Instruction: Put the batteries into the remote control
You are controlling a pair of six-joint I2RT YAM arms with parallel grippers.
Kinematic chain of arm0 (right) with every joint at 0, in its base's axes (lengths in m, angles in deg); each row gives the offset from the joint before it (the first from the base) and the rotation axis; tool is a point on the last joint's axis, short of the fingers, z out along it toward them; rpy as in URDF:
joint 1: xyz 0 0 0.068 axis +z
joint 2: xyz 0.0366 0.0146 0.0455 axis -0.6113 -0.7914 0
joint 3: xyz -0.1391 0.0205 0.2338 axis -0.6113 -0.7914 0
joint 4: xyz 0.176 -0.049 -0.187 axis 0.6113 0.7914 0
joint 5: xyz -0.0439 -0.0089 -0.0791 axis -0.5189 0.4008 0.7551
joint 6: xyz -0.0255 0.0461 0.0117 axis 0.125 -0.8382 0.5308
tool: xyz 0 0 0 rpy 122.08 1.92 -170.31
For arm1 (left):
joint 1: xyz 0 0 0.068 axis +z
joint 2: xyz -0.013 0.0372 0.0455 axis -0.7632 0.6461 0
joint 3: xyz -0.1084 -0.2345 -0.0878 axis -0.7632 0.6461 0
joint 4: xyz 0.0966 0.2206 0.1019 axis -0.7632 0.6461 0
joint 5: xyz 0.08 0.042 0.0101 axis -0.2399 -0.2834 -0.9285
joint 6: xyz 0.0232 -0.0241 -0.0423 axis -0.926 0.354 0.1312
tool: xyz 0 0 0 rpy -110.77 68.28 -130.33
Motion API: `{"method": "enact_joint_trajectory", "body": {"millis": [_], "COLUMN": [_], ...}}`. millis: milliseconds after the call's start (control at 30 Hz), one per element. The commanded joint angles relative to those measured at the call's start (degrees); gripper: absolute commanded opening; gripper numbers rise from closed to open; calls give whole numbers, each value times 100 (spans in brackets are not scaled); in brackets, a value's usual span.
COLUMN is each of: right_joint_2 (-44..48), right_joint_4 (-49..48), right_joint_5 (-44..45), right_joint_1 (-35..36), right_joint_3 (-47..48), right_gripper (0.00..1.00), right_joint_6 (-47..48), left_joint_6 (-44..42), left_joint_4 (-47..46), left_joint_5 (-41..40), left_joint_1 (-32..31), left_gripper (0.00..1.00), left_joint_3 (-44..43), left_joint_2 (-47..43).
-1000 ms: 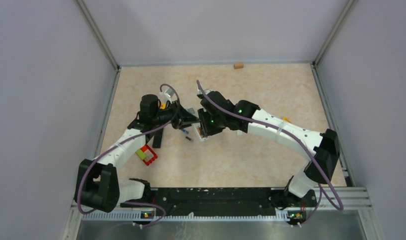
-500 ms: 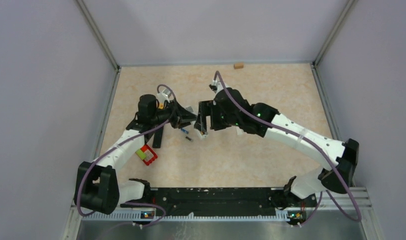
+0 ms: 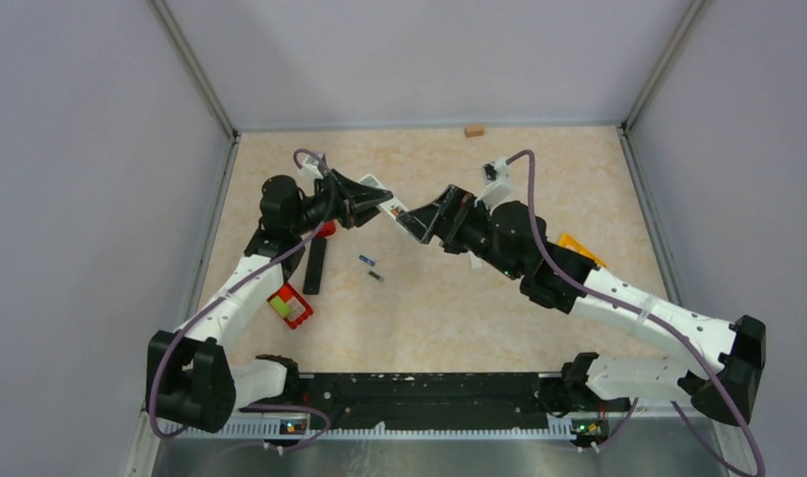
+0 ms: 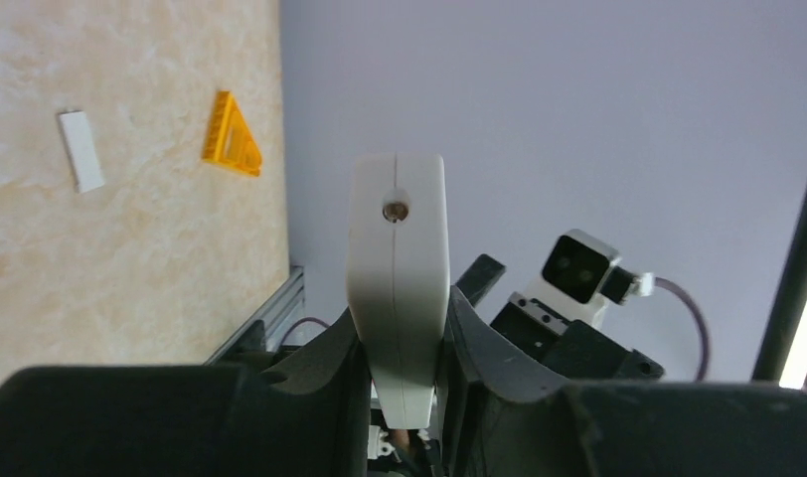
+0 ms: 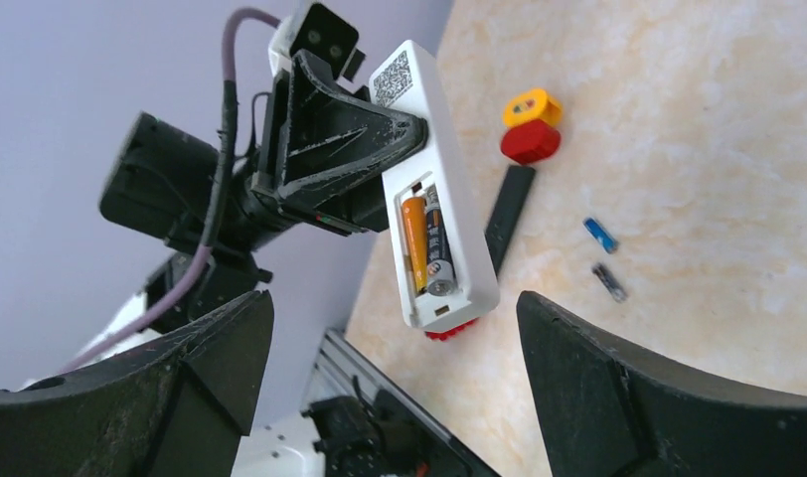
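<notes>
The white remote control is held in the air with my left gripper shut on its sides. Its back compartment is open. Inside lie an orange battery and a dark battery side by side. In the top view the remote control points toward my right gripper, which stands wide open just short of it and holds nothing. A blue battery and a dark battery lie loose on the table, also seen from above as the blue battery and the dark battery.
A long black bar lies left of the loose batteries. A red and green block sits nearer the left arm. A white cover strip and an orange triangle lie on the right. A small wooden block is by the back wall.
My right gripper has opened wide and moved up, staying close to the remote. The left gripper has carried the remote up and toward the back of the table.
</notes>
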Motion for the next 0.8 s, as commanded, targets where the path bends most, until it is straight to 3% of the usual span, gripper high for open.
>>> {"method": "enact_joint_trajectory", "body": {"millis": [0, 267, 433, 667, 767], "right_joint_2": [330, 621, 563, 280, 300], "right_joint_4": [-1414, -2139, -2304, -2372, -2516], "right_joint_5": [473, 1018, 1052, 707, 714], "right_joint_1": [-33, -30, -31, -33, -33], "right_joint_3": [-103, -411, -370, -227, -329], "right_gripper": [94, 90, 89, 60, 53], "right_joint_6": [-489, -1039, -1140, -1260, -1251], "left_joint_6": [780, 2375, 2772, 2765, 2766], "left_joint_4": [-925, -2105, -2307, -2192, -2193], "left_joint_5": [-156, -303, -215, -179, -134], "left_joint_1": [9, 9, 9, 9, 9], "left_gripper": [0, 0, 0, 0, 0], "left_joint_3": [-604, -477, -513, -521, -499], "left_joint_2": [68, 207, 140, -10, -19]}}
